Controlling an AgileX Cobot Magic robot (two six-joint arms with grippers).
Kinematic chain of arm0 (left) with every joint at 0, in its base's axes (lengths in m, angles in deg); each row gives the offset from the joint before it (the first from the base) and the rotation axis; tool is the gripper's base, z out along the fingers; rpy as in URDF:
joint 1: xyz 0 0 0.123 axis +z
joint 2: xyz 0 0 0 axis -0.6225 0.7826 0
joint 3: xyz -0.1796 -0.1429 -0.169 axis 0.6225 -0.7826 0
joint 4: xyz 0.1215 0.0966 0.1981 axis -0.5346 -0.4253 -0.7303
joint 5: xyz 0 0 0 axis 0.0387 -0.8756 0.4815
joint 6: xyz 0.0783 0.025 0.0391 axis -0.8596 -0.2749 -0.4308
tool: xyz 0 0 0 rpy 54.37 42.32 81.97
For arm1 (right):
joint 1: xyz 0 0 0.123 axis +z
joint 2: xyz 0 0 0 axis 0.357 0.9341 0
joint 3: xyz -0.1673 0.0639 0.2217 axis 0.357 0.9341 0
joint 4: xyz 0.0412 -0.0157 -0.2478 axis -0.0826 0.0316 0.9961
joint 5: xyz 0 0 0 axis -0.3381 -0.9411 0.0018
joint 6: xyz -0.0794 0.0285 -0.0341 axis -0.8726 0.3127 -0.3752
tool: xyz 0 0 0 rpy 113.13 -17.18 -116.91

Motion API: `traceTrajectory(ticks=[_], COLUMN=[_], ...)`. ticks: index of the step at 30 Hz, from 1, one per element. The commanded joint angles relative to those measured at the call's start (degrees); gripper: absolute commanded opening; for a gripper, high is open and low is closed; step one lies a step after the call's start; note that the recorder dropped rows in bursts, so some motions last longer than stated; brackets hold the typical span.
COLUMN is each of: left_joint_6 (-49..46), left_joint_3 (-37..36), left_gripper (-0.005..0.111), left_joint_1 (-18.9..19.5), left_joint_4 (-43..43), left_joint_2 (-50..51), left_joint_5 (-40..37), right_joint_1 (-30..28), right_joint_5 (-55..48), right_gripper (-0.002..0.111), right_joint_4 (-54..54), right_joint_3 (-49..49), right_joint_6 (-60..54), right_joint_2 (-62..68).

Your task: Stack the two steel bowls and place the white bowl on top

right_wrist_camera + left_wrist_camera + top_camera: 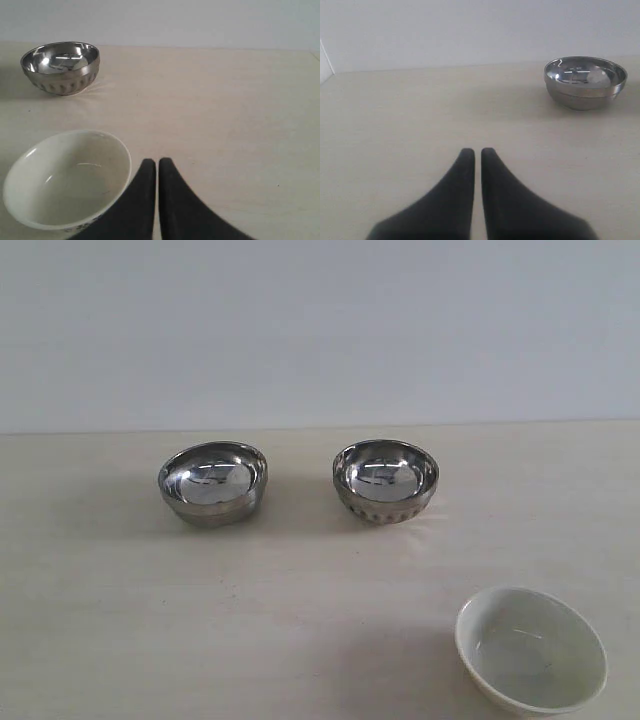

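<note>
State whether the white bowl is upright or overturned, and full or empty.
Upright and empty: the white bowl shows its open, bare inside.

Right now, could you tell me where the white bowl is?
The white bowl sits lower right in the exterior view, apart from the ribbed steel bowl.

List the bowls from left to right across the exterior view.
smooth steel bowl → ribbed steel bowl → white bowl

The right tool (157, 161), itself cut off, covers part of the white bowl (65, 180).
</note>
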Motion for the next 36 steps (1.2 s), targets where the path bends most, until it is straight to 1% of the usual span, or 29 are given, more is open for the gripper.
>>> traceTrajectory(ticks=[1,2,3,4,5,6,7,8,9,12,13,14,15,16,17,18,19,21,22,25,28,31,33,36], left_joint_6=[-3.72,-3.96,-3.79,-3.65,-3.65,-3.65,-3.65,-3.65,-3.65,-3.65,-3.65,-3.65,-3.65,-3.65,-3.65,-3.36,-0.55,5.62,6.34,9.17,18.46,26.92,29.90,30.02], left_joint_3=[-0.22,-0.22,-0.22,-0.22,-0.22,-0.22,-0.22,-0.22,-0.22,-0.22,-0.22,-0.22,-0.22,-0.22,-0.22,-0.22,-0.22,0.93,1.68,4.59,9.53,15.75,20.16,25.86], left_gripper=[0.004,0.004,0.004,0.004,0.004,0.004,0.004,0.004,0.004,0.004,0.004,0.004,0.004,0.004,0.004,0.004,0.004,0.004,0.004,0.004,0.004,0.004,0.004,0.004], left_joint_1=[0.08,0.08,0.08,0.08,0.08,0.08,0.08,0.08,0.08,0.08,0.08,0.08,0.08,0.08,0.08,0.08,0.08,0.08,0.08,0.08,0.08,0.08,0.08,0.08], left_joint_4=[-1.49,-1.49,-1.49,-1.33,-1.33,-1.33,-1.33,-1.33,-1.33,-1.33,-1.33,-1.33,-1.44,-1.44,-2.60,-3.28,-4.75,-6.33,-6.33,-4.97,-3.43,-3.43,-3.43,-3.43], left_joint_2=[-0.21,-0.21,-0.21,-0.21,-0.21,-0.21,-0.21,-0.21,-0.21,-0.21,-0.21,-0.21,-0.21,-0.21,-0.21,-0.21,-0.21,-0.21,-0.21,-0.21,-0.21,3.41,6.83,12.92], left_joint_5=[1.18,2.57,7.58,10.61,16.54,19.94,26.03,29.48,37.04,47.55,53.98,57.43,64.51,68.20,75.23,78.80,83.71,84.93,84.05,79.12,71.60,63.86,62.25,61.87], right_joint_1=[-0.14,-0.14,-0.14,-0.14,-0.14,-0.14,-0.14,-0.14,-0.14,-0.14,-0.14,-0.14,-0.14,-0.14,-0.14,-0.14,-0.14,-0.14,-0.14,-0.14,-0.14,-0.14,-0.14,-0.14], right_joint_5=[0.58,0.58,0.58,0.58,0.58,0.58,0.58,0.58,0.58,0.58,0.58,0.58,0.58,0.58,0.58,0.58,0.58,0.58,0.58,0.58,0.58,0.58,0.58,0.58], right_gripper=[0.000,0.000,0.000,0.000,0.000,0.000,0.000,0.000,0.000,0.000,0.000,0.000,0.000,0.000,0.000,0.000,0.000,0.000,0.000,0.000,0.000,0.000,0.000,0.000], right_joint_4=[0.07,0.07,0.07,0.07,0.07,0.07,0.07,0.07,0.07,0.07,0.07,0.07,0.07,0.07,0.07,0.07,0.07,0.07,0.07,0.07,0.07,0.07,0.07,0.07], right_joint_3=[0.01,0.01,0.01,0.01,0.01,0.01,0.01,0.01,0.01,0.01,0.01,0.01,0.01,0.01,0.01,0.01,0.01,0.01,0.01,0.01,0.01,0.01,0.01,0.01], right_joint_6=[0.00,0.00,0.00,0.00,0.00,0.00,0.00,0.00,0.00,0.00,0.00,0.00,0.00,0.00,0.00,0.00,0.00,0.00,0.00,0.00,0.00,0.00,0.00,0.00], right_joint_2=[-0.28,-0.28,-0.28,-0.28,-0.28,-0.28,-0.28,-0.28,-0.28,-0.28,-0.28,-0.28,-0.28,-0.28,-0.28,-0.28,-0.28,-0.28,-0.28,-0.28,-0.28,-0.28,-0.28,-0.28])
